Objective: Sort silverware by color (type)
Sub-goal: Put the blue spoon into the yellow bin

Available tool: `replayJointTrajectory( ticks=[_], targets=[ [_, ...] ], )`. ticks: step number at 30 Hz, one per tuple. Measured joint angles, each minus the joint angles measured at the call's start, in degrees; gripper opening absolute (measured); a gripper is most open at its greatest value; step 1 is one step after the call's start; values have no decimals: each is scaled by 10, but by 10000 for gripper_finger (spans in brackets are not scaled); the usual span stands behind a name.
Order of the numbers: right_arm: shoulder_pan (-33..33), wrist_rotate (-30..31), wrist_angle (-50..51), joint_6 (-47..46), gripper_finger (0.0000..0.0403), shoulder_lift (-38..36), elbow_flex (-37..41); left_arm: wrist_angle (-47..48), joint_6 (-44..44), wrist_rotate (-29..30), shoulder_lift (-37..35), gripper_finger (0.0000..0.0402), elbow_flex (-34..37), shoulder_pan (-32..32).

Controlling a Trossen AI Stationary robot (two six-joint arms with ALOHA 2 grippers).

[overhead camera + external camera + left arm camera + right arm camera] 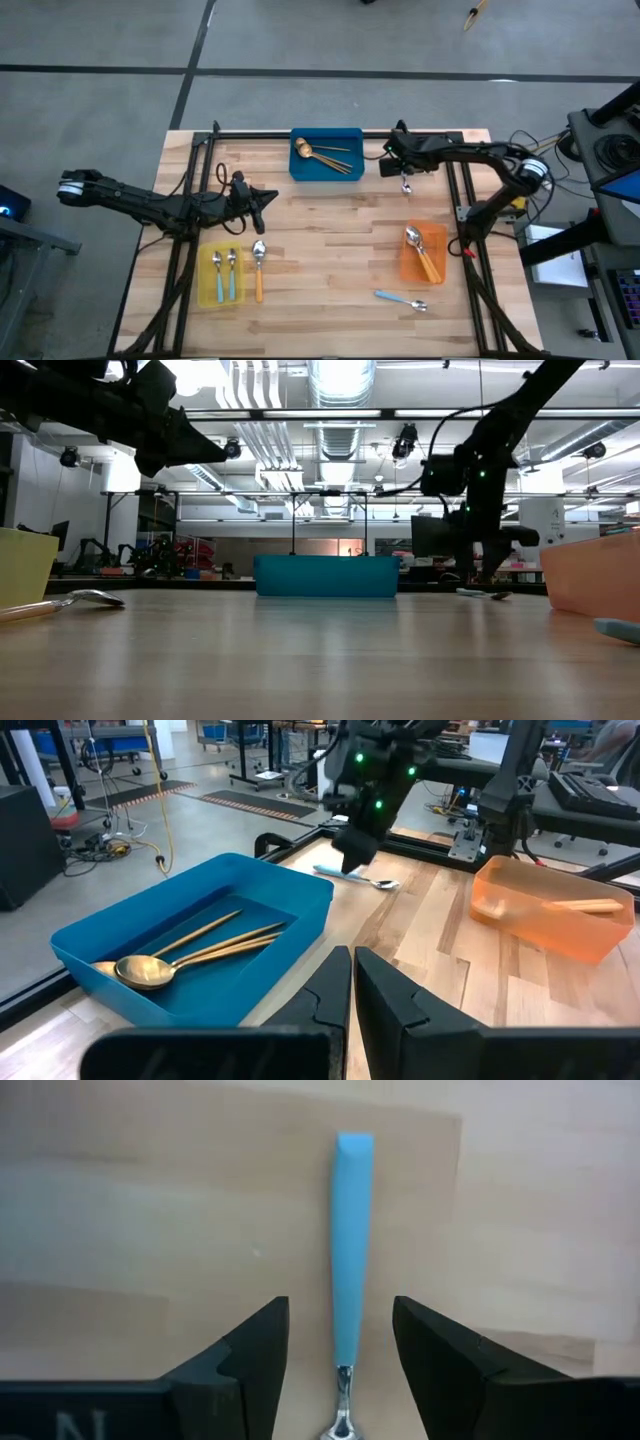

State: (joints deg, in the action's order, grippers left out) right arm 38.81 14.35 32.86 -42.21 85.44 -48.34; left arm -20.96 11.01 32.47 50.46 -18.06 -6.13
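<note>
A spoon with a light-blue handle (351, 1250) lies flat on the table right of the blue bin (326, 168). My right gripper (340, 1345) points down over it, open, one finger on each side of the handle and not touching it. The same spoon (357, 878) shows in the left wrist view under the right gripper (362, 838). The blue bin holds gold spoons (322, 154). Two blue-handled spoons (225, 272) lie in the yellow bin (208, 290). Orange-handled spoons (424, 252) lie in the orange bin (408, 268). My left gripper (265, 198) hangs shut above the table's left half.
An orange-handled spoon (259, 270) lies on the table just right of the yellow bin. Another blue-handled spoon (402, 299) lies near the front edge, below the orange bin. The middle of the wooden table (340, 240) is bare.
</note>
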Motion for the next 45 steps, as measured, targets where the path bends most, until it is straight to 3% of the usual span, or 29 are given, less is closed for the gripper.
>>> replayJointTrajectory(
  ticks=[10,20,24,36,45],
  targets=[
    [2,-3,-5,13,142,69,-3,0,0,0,0,0,0,0],
    [2,-14,-6,-3,36,78,-2,0,21,0,0,0,0,0],
    [2,-10,-5,-5,21,73,-1,0,25,0,0,0,0,0],
    [-26,77,1,-12,23,-40,2,0,35,-1,0,0,0,-1],
    [-115,141,-55,33,23,-162,2,-7,35,-1,0,0,0,-1]
  ],
)
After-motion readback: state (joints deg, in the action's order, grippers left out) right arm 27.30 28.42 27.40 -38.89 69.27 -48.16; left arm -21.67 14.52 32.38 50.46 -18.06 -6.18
